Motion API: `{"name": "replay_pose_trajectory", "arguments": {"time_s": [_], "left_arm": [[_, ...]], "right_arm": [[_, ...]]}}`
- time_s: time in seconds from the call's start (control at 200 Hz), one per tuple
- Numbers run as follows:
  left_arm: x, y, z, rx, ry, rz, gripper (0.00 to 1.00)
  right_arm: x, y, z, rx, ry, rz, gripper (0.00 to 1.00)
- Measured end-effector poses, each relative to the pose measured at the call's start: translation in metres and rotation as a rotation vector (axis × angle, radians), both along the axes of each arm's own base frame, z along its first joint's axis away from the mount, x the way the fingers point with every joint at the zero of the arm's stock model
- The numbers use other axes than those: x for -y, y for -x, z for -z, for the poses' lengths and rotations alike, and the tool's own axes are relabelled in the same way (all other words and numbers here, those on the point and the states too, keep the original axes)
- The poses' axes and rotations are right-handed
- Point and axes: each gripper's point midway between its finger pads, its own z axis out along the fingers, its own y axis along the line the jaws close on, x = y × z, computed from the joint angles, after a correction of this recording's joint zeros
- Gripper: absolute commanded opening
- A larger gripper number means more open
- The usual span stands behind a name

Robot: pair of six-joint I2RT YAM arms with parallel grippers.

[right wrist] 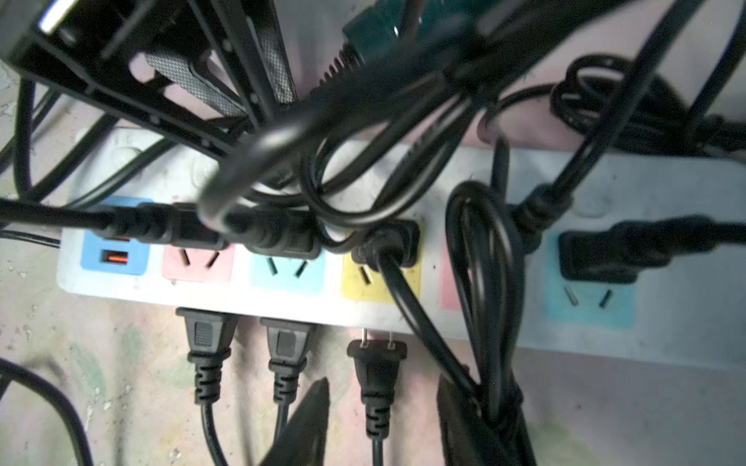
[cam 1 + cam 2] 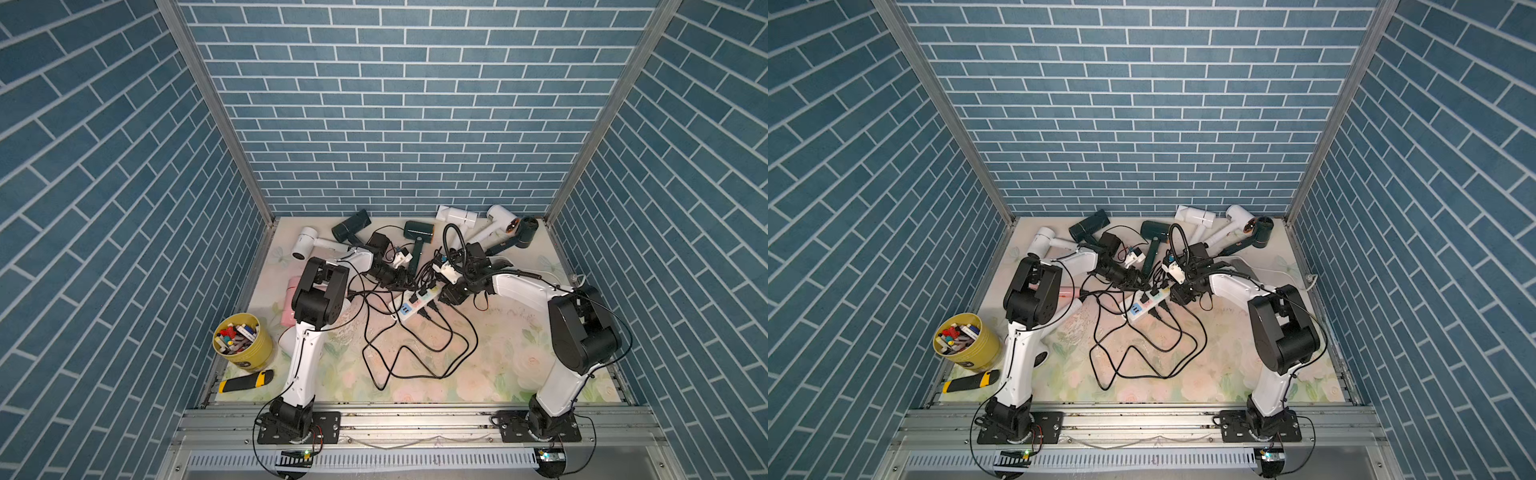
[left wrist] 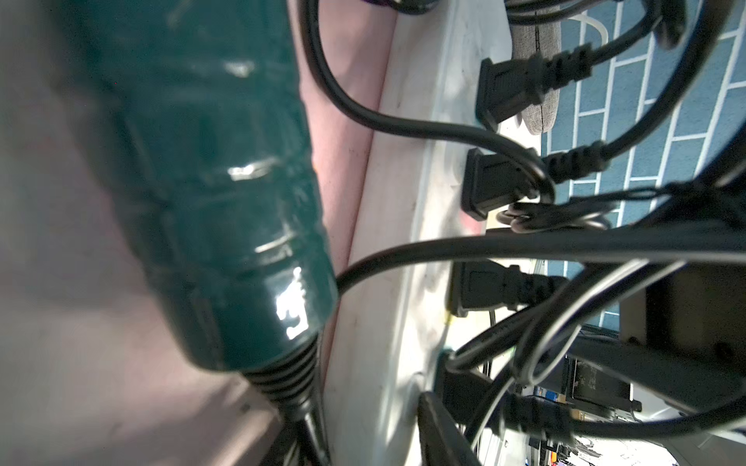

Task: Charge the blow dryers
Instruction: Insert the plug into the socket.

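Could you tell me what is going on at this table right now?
Two robot arms are plugging blow dryers into a white power strip amid tangled black cords. Several plugs are already in. The right end effector stands open around a plug at the strip's side edge; its prongs show, so it is not fully seated. The left end effector sits at the strip beside a dark green dryer's handle; whether it grips anything is unclear.
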Motion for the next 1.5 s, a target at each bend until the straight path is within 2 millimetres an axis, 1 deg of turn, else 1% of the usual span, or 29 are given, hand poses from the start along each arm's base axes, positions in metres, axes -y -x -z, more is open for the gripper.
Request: {"name": "replay_pose_trajectory", "arguments": {"time_s": [0.06,0.08,0.11,0.13,0.215,0.3,0.385,0.44,0.525,0.645,0.7,0.735,0.76,0.845,0.87,0.895,0.93,0.955,1.01,1.085,1.185,1.23,1.305,1.41,1.5], "left_arm": [[-0.001,0.000,-0.001,-0.002,0.001,-0.007,0.46],[-0.001,0.000,-0.001,-0.002,0.001,-0.009,0.47],[-0.001,0.000,-0.002,-0.002,0.002,-0.011,0.49],[-0.002,0.000,-0.002,-0.003,0.001,-0.014,0.50],[-0.003,0.000,-0.005,-0.005,-0.003,-0.024,0.54],[-0.004,0.000,-0.007,-0.007,-0.009,-0.035,0.64],[-0.006,0.002,-0.015,-0.004,-0.014,-0.047,0.70],[-0.008,0.004,-0.022,-0.001,-0.015,-0.056,0.75],[-0.011,0.006,-0.038,0.025,-0.010,-0.068,0.80],[-0.017,0.007,-0.062,0.073,0.002,-0.097,0.85],[-0.024,0.007,-0.071,0.093,0.006,-0.119,0.89],[-0.028,0.006,-0.074,0.100,0.008,-0.135,0.94],[-0.033,0.005,-0.076,0.106,0.009,-0.148,0.99],[-0.048,0.000,-0.079,0.113,-0.003,-0.202,0.99],[-0.051,-0.002,-0.079,0.114,-0.008,-0.213,0.99],[-0.054,-0.005,-0.079,0.117,-0.013,-0.224,0.99],[-0.057,-0.008,-0.078,0.120,-0.017,-0.238,1.00],[-0.058,-0.010,-0.077,0.121,-0.021,-0.244,0.99],[-0.059,-0.013,-0.077,0.120,-0.026,-0.255,0.99],[-0.055,-0.020,-0.079,0.126,-0.027,-0.259,0.98],[-0.048,-0.034,-0.077,0.134,-0.024,-0.261,0.88],[-0.045,-0.040,-0.074,0.128,-0.024,-0.261,0.81],[-0.041,-0.048,-0.065,0.113,-0.027,-0.257,0.68],[-0.033,-0.053,-0.047,0.076,-0.046,-0.243,0.56],[-0.024,-0.049,-0.035,0.044,-0.064,-0.221,0.52]], "right_arm": [[0.001,0.002,-0.004,-0.001,-0.007,0.007,0.72],[0.001,0.003,-0.006,0.003,-0.009,0.002,0.83],[0.002,0.005,-0.011,0.009,-0.018,0.005,0.95],[0.002,0.007,-0.014,0.007,-0.025,0.013,0.99],[0.001,0.011,-0.037,0.048,-0.061,0.004,0.99],[0.001,0.008,-0.062,0.116,-0.101,0.016,0.99],[0.004,0.009,-0.078,0.176,-0.139,0.043,0.99],[0.007,0.012,-0.083,0.200,-0.157,0.064,0.99],[0.013,0.018,-0.083,0.225,-0.164,0.080,0.99],[0.017,0.023,-0.088,0.249,-0.172,0.088,0.99],[0.018,0.023,-0.094,0.264,-0.187,0.095,0.99],[0.018,0.024,-0.098,0.271,-0.197,0.099,0.99],[0.017,0.024,-0.101,0.277,-0.204,0.102,0.99],[0.016,0.024,-0.106,0.286,-0.226,0.109,0.98],[0.016,0.024,-0.106,0.284,-0.232,0.107,0.98],[0.015,0.026,-0.105,0.277,-0.238,0.101,0.93],[0.013,0.028,-0.104,0.263,-0.244,0.090,0.82],[0.011,0.030,-0.101,0.250,-0.249,0.078,0.77],[0.006,0.034,-0.095,0.207,-0.256,0.055,0.75],[0.000,0.034,-0.079,0.142,-0.240,0.031,0.72],[-0.001,0.033,-0.052,0.071,-0.195,0.014,0.67],[0.000,0.035,-0.038,0.042,-0.168,0.005,0.61],[0.003,0.037,-0.021,0.008,-0.130,-0.003,0.53],[0.007,0.038,-0.005,-0.029,-0.077,-0.009,0.53],[0.008,0.033,-0.001,-0.040,-0.049,-0.011,0.53]]}}
